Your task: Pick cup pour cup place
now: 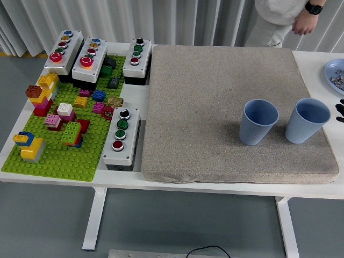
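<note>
Two light blue ribbed cups stand upright and side by side on the right part of a grey mat (pixel 204 91). I see nothing inside the left cup (pixel 259 122) or the right cup (pixel 307 120). A small black part of my right hand (pixel 341 107) pokes in at the picture's right edge, just right of the right cup and apart from it. My left arm is out of view.
A person (pixel 277 16) stands at the far right of the table, one hand (pixel 302 25) hanging by the side. A blue plate (pixel 334 71) with small bits lies at the right edge. The green brick baseplate (pixel 59 156) and button boxes (pixel 121 138) fill the left.
</note>
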You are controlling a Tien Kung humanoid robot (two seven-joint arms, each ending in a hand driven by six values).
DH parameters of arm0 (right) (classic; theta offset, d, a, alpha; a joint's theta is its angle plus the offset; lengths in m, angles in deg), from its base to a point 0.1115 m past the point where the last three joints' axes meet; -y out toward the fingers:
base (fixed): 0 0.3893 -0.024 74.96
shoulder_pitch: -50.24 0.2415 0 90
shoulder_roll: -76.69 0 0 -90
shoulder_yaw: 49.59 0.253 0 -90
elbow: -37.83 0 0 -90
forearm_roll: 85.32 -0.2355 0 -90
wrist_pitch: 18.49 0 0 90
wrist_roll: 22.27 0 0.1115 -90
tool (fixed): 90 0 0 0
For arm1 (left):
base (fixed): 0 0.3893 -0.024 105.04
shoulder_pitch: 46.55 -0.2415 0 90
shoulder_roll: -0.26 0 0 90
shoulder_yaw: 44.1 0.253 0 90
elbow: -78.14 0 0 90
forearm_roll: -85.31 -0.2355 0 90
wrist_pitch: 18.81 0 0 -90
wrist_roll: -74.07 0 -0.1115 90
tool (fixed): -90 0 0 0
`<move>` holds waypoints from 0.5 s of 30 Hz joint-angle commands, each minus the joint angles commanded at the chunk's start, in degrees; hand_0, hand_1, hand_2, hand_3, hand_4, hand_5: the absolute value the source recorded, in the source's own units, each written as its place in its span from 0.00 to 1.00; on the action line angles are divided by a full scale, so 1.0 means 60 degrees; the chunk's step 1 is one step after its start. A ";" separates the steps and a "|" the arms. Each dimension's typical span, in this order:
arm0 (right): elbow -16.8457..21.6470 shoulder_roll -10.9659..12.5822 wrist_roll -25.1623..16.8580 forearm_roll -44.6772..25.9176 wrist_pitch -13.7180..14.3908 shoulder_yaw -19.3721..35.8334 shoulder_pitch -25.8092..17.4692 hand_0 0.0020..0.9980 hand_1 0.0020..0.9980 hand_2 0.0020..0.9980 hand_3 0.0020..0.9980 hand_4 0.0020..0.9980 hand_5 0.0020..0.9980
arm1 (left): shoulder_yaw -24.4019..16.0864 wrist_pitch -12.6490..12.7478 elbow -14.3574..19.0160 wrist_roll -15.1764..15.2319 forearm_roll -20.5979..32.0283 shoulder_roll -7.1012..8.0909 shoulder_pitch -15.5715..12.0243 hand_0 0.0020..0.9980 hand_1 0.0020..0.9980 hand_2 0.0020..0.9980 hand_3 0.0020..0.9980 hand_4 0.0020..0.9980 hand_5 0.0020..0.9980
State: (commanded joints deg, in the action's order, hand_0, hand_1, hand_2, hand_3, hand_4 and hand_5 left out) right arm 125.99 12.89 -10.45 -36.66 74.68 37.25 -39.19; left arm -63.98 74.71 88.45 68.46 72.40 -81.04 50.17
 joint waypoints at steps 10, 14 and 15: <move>-0.0006 -0.0077 -0.0038 0.0102 -0.0181 -0.0128 -0.0197 0.83 0.82 0.85 0.86 0.83 0.47 | 0.0109 -0.0007 0.0000 0.0014 0.0093 -0.0007 -0.0056 0.70 0.73 0.77 0.64 0.49 0.94; -0.0092 -0.0140 -0.0048 0.0200 -0.0248 -0.0138 -0.0150 0.83 0.82 0.85 0.86 0.83 0.47 | 0.0095 -0.0007 0.0000 0.0013 0.0075 -0.0016 -0.0041 0.70 0.73 0.77 0.64 0.49 0.94; -0.0138 -0.0157 -0.0046 0.0219 -0.0263 -0.0114 -0.0140 0.83 0.82 0.86 0.86 0.82 0.44 | 0.0089 -0.0006 0.0000 0.0013 0.0074 -0.0019 -0.0034 0.70 0.73 0.77 0.64 0.48 0.94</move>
State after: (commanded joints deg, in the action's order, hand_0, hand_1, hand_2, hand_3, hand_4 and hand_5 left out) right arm 125.16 11.95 -10.73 -35.35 73.10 36.57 -40.03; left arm -63.45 74.67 88.45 68.54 72.84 -81.15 49.96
